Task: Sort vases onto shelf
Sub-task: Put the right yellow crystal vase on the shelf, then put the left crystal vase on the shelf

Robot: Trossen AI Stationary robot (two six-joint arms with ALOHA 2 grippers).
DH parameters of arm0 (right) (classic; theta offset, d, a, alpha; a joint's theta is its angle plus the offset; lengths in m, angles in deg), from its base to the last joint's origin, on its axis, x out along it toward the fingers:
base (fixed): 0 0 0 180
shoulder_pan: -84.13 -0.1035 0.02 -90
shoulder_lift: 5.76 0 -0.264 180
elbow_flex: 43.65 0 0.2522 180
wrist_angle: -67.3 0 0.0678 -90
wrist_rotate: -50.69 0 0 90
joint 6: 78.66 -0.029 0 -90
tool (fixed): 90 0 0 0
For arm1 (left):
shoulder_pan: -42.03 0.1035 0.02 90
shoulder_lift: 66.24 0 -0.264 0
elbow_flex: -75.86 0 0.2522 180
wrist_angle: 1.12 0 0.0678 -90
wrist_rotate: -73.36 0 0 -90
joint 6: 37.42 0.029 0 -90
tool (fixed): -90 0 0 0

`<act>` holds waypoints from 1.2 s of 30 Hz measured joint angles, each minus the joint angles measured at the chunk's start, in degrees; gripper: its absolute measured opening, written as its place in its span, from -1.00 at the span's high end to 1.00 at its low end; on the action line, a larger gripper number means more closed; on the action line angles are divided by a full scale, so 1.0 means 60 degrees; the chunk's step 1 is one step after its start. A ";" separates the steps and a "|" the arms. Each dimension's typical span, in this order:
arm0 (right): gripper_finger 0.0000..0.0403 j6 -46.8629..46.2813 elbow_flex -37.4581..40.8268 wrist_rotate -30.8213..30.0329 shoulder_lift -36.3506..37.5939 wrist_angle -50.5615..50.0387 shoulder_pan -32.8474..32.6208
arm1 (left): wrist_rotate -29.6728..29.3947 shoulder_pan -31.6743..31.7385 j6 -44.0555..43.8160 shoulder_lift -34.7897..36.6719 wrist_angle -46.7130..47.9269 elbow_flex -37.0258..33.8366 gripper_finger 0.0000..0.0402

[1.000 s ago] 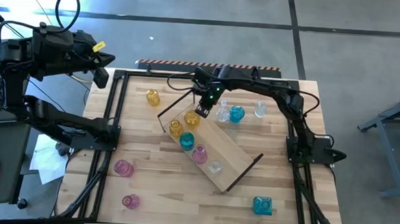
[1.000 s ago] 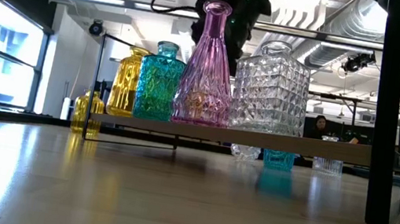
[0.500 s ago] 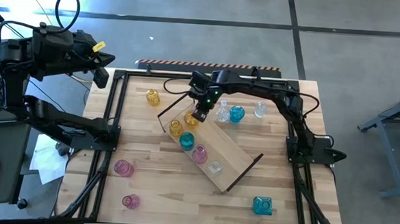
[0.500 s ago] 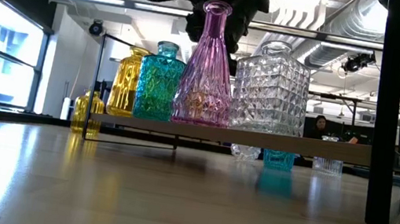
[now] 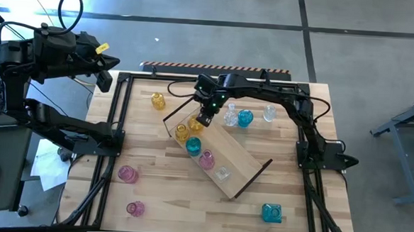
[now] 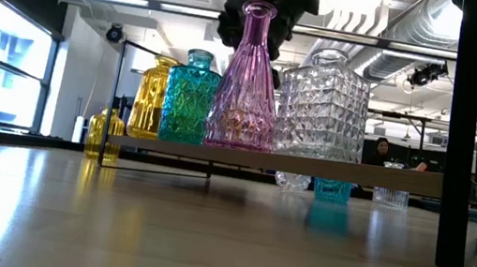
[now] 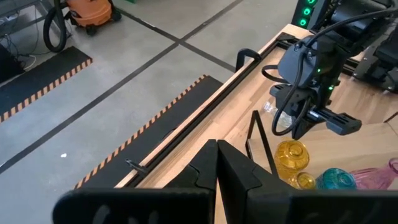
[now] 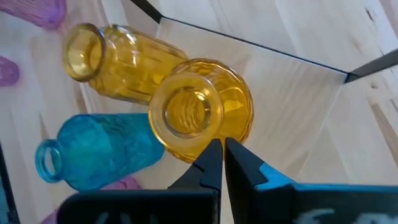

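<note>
The right end effector (image 5: 205,119), fingers pressed together and holding nothing, hangs over an amber vase (image 5: 197,122) at the shelf's (image 5: 241,164) far end; the left end effector (image 7: 217,163), likewise pressed together, waits off the bench's (image 5: 296,170) far-left corner.

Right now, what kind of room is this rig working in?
Probably an industrial lab or workshop: bare ceiling ducts, a concrete floor with hazard-striped tape, and an orange shop vacuum beside the slatted wooden table.
</note>
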State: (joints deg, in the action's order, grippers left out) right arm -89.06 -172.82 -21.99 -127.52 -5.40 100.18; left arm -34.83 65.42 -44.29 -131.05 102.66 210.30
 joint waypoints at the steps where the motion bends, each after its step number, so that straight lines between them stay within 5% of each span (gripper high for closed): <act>1: 1.00 -0.0020 0.0000 0.0062 0.0000 0.0030 0.0000 | 0.0007 -0.0002 0.0000 0.0000 0.0000 0.0004 1.00; 22: 1.00 -0.0030 0.0000 0.0188 0.0000 0.0381 -0.0062 | 0.0014 -0.0002 -0.0069 0.0000 0.0000 0.0002 1.00; 36: 1.00 0.0256 0.0000 -0.0686 -0.0001 0.0441 0.0080 | 0.0011 -0.0002 -0.0076 0.0000 0.0000 0.0000 1.00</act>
State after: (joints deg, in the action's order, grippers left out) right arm -87.52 -172.82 -26.10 -127.52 -2.75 100.66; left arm -34.77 65.41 -44.75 -131.05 102.66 210.30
